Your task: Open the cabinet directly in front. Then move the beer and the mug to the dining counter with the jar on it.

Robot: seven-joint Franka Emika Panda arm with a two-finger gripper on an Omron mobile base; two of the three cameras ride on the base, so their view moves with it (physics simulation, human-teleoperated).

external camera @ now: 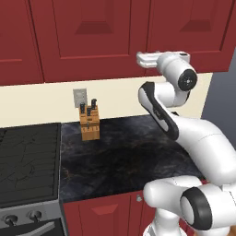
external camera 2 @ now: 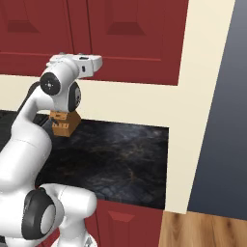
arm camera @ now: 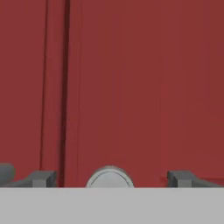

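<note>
Overhead, shut red cabinet [external camera: 87, 37], black marbled worktop [external camera: 124, 156] below

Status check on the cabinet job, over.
End effector open, fingers astride round knob. Cabinet doors shut. Knife block below on worktop, not in the way.

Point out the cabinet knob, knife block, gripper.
cabinet knob [arm camera: 109, 177], hand view, on its round silver face
knife block [external camera: 89, 123], left base view, on its wooden front
gripper [arm camera: 113, 178], hand view, midway between open fingertips

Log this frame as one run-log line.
phase: reaching for cabinet door knob | hand: open, fingertips either side of knob, not closed on it | doors: shut | beer, mug: not yet reached
</note>
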